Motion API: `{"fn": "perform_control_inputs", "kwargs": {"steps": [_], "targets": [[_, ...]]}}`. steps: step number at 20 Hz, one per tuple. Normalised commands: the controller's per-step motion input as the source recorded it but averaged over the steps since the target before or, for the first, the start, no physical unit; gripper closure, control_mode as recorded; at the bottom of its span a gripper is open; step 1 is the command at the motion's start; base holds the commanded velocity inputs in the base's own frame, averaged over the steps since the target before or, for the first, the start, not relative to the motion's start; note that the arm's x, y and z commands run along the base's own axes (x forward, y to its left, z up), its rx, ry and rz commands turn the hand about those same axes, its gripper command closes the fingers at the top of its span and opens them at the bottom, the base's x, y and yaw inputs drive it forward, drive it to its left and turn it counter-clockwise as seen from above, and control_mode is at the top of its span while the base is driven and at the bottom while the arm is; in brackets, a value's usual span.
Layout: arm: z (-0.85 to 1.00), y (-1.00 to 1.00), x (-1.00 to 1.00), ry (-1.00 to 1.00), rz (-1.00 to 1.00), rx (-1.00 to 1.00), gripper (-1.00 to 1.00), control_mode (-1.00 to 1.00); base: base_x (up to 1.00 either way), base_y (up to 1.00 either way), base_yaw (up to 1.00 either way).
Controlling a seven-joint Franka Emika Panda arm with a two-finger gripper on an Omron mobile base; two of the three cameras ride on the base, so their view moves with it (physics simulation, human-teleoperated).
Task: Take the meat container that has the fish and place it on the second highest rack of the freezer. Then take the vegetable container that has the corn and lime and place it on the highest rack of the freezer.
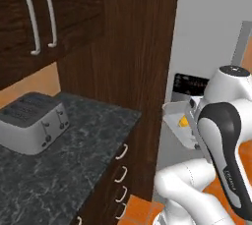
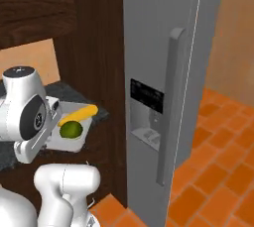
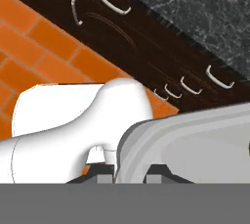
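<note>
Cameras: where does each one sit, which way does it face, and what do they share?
Left base view: behind-left, facing counter, toaster; arm at lower right.
Right base view: behind-right, facing closed freezer; arm at lower left.
Hand view: on the hand, looking down at drawers, floor.
Shared: gripper shut on vegetable container with corn, lime.

Dark marbled counter [image 1: 74, 145] on left, w/ silver toaster [image 1: 33, 121] on its far-left part. Drawers w/ curved handles below. Orange tile floor [image 2: 218, 171] to the right, near freezer [image 2: 163, 72].
</note>
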Motion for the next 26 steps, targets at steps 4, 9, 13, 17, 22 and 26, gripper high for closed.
{"fn": "perform_control_inputs", "kwargs": {"steps": [4,9,13,17,22,26], "targets": [[0.00,0.00,0.00,0.00,0.00,0.00,1.00,1.00,-0.28,0.07,-0.96],[0.00,0.00,0.00,0.00,0.00,0.00,1.00,1.00,-0.05,-0.15,-0.85],[0.00,0.00,0.00,0.00,0.00,0.00,1.00,1.00,0.02,-0.67,-0.64],[0.00,0.00,0.00,0.00,0.00,0.00,1.00,1.00,0.21,-1.00,-0.25],[0.00,0.00,0.00,0.00,0.00,0.00,1.00,1.00,0.59,-0.65,0.01],[0.00,0.00,0.00,0.00,0.00,0.00,1.00,1.00,1.00,-0.01,0.09]]}}
